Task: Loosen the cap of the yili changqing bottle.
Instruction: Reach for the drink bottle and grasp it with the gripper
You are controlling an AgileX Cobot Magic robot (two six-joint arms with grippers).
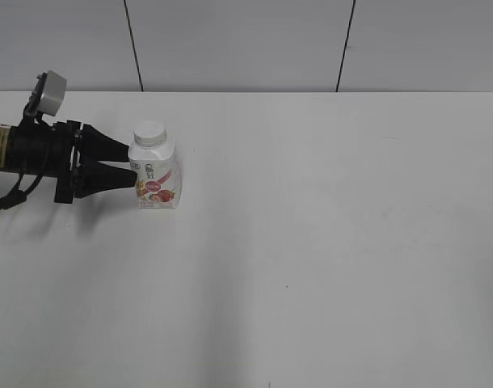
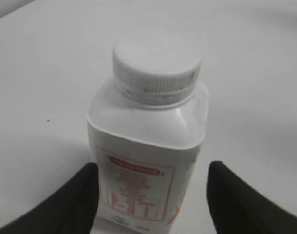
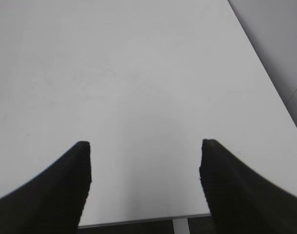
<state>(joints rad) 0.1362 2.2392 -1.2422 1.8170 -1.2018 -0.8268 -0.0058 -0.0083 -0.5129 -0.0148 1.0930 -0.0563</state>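
Note:
The yili changqing bottle [image 1: 158, 179] stands upright on the white table at the left, white with a pink-red fruit label. Its white cap [image 1: 149, 132] sits on the neck. In the left wrist view the bottle [image 2: 148, 126] and ribbed cap [image 2: 157, 63] fill the middle. My left gripper [image 1: 134, 158] reaches in from the left, open, with its black fingers on either side of the bottle's lower body [image 2: 153, 168]. The right-hand finger stands apart from the bottle. My right gripper [image 3: 145, 161] is open and empty over bare table; it does not show in the exterior view.
The white table [image 1: 327, 242] spreads to the right and front of the bottle. A grey panelled wall [image 1: 246, 40] stands behind it. The right wrist view shows the table's near edge [image 3: 139, 222] and a grey wall at the right.

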